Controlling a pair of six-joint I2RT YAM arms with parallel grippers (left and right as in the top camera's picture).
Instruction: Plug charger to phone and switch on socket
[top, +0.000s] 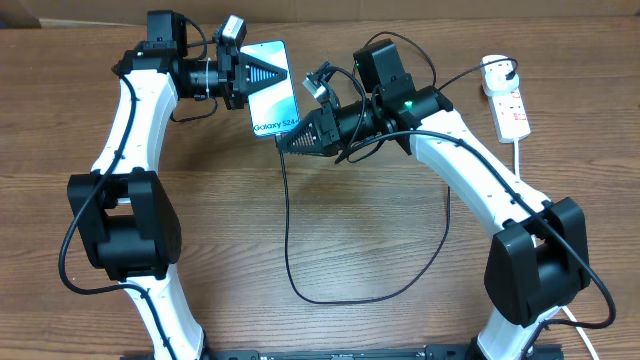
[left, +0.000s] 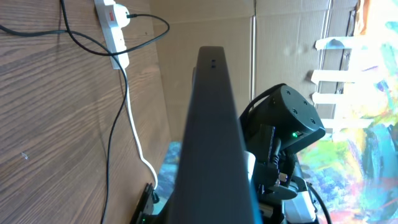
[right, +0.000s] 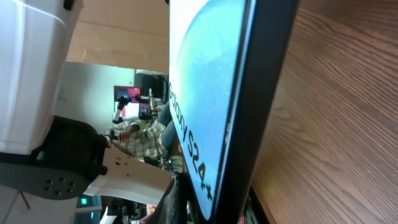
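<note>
1. Left gripper (top: 268, 72) — clamped on the phone (top: 277, 104), screen facing up.
2. Right gripper (top: 288, 142) at the phone's "Galaxy" end; jaws shut. Charger (top: 287, 230) trails from its tip.
3. Socket (top: 511, 104) — far right, lying on the table (top: 380, 250).

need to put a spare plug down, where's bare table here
Bare wood between the left arm and the black cable, and inside the cable's loop. Crowded at the top: left gripper and right gripper meet at the phone, power strip at the far right.
</note>
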